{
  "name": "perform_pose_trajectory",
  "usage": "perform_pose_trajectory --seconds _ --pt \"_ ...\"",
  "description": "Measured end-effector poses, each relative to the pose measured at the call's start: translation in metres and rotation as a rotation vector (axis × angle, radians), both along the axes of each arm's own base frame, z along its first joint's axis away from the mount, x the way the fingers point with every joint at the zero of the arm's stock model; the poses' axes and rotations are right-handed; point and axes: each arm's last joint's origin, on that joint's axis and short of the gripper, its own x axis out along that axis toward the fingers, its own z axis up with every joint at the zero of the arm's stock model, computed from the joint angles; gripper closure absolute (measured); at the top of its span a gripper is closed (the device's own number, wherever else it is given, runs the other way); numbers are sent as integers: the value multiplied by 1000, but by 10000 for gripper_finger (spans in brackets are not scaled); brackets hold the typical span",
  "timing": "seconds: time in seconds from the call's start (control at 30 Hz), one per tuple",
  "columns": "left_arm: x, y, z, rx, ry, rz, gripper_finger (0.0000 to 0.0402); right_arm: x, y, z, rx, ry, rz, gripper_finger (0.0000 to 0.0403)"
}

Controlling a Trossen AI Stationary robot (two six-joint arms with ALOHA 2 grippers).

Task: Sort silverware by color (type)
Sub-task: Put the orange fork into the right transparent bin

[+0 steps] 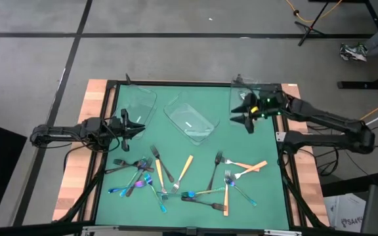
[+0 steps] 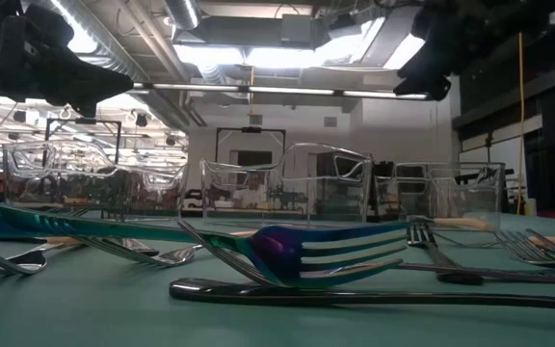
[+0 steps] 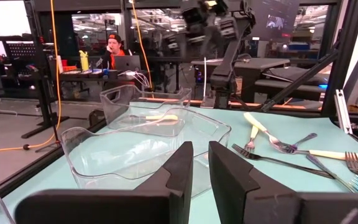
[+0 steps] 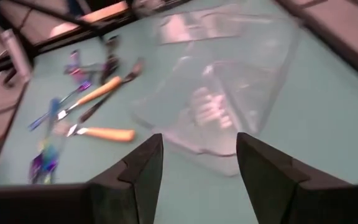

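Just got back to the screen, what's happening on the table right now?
Neither arm holds anything. The left gripper hovers near the left clear tray, its jaws a narrow gap apart and empty. The right gripper hangs near the right tray, jaws half open. The silverware lies mixed in a loose pile on the green mat; only the right tray seems to hold one piece.
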Motion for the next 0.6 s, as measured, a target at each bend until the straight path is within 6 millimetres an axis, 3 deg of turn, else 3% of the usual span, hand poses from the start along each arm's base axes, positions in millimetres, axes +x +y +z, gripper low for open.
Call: perform_pose_trajectory --seconds 0.37,0.6 --pt "0 0 0 0 0 0 356 10 42 -1 2 4 228 208" --pt "0 0 0 0 0 0 356 12 64 -1 -38 21 245 208"
